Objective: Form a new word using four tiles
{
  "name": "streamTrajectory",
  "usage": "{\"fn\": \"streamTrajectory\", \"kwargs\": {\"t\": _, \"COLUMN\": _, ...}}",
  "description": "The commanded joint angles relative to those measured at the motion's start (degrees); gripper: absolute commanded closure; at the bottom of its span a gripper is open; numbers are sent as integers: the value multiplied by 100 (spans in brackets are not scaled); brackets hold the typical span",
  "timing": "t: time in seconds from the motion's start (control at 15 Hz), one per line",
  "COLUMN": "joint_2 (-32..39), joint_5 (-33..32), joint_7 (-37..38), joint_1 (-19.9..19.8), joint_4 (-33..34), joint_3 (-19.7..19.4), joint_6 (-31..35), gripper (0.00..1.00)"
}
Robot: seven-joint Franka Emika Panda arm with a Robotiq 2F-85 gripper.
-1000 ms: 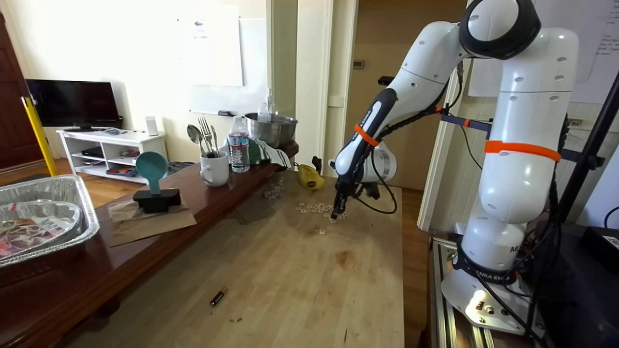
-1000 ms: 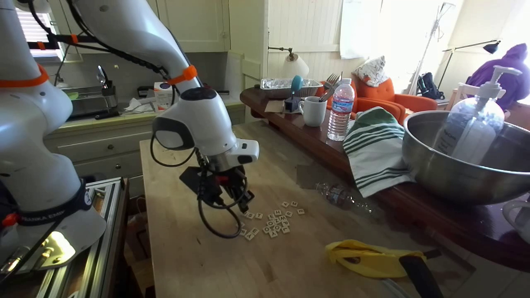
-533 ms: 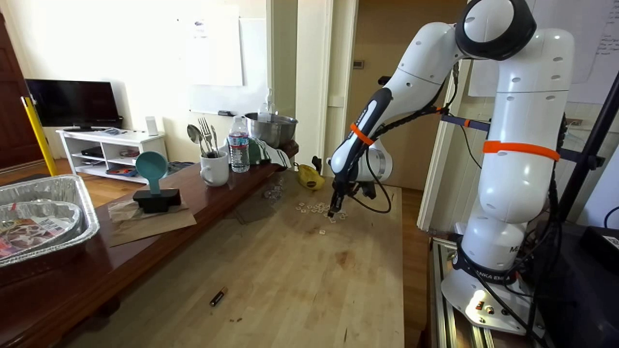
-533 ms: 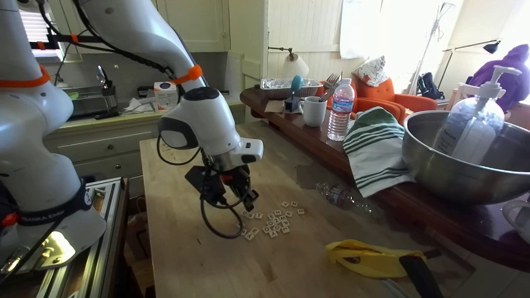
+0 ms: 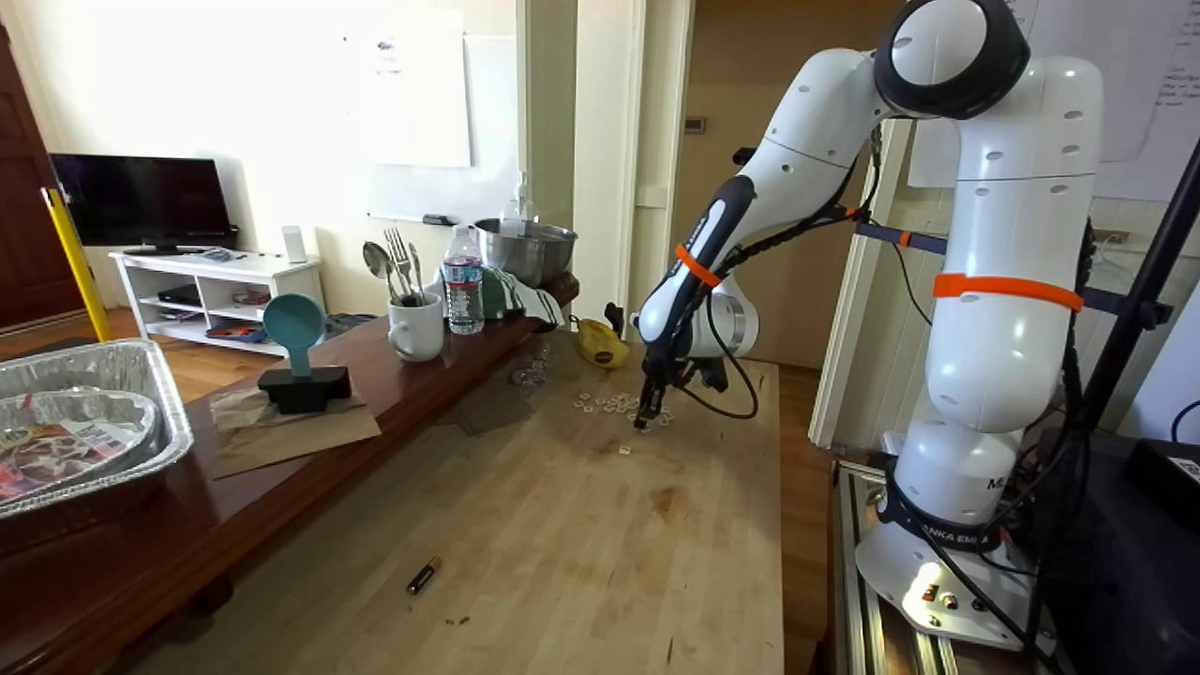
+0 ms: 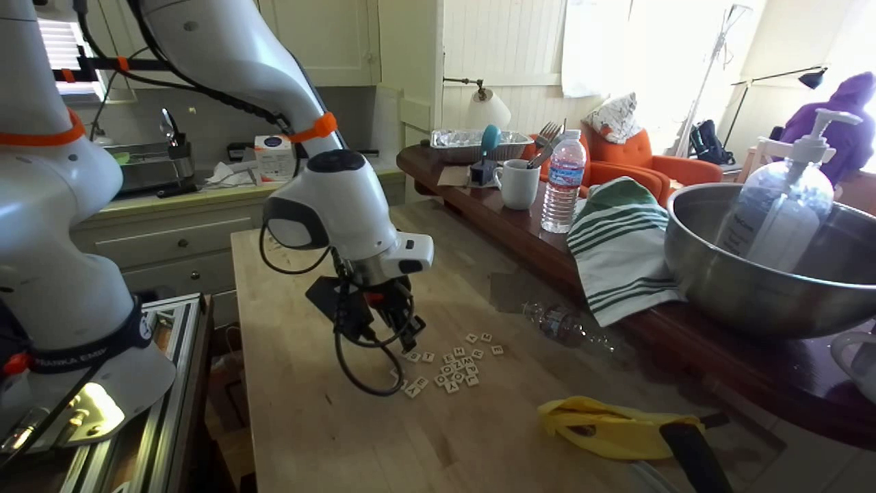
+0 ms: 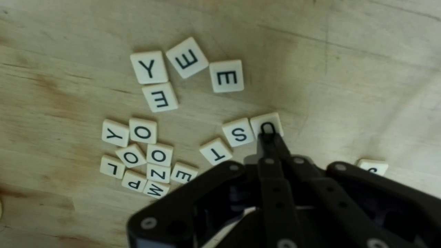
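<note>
At one tile [image 7: 265, 122], closed claw [image 7: 269, 137].

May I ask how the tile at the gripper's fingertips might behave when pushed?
Being flat and square, the tile will likely slide rather than roll. Its crisp edges suggest stiffness. It may nudge the S tile beside it.

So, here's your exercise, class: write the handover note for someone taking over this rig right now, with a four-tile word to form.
Gripper: shut, its tip covering part of the U tile; contact unclear.
Placement: the S tile lies beside the U, the T tile beyond it. A lone tile sits apart on the U's other side, partly hidden.
Done: U, S and T make a rough row, seemingly reading UST.
Left: a fourth tile, probably before the U; what looks like an M tile could give MUST.
</note>
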Motion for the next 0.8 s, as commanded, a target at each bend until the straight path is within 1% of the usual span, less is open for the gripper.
{"fn": "streamTrajectory", "kwargs": {"t": 0.0, "joint_2": 170, "joint_5": 352, "joint_7": -260, "joint_1": -196, "joint_4": 38, "joint_3": 263, "joint_6": 62, "gripper": 100}}
{"fn": "streamTrajectory", "kwargs": {"t": 0.4, "joint_2": 182, "joint_5": 653, "joint_7": -111, "joint_1": -223, "joint_4": 43, "joint_3": 553, "joint_6": 85, "gripper": 100}}
{"fn": "streamTrajectory", "kwargs": {"t": 0.73, "joint_2": 183, "joint_5": 806, "joint_7": 119, "joint_1": -172, "joint_4": 23, "joint_3": 586, "joint_6": 118, "gripper": 100}}
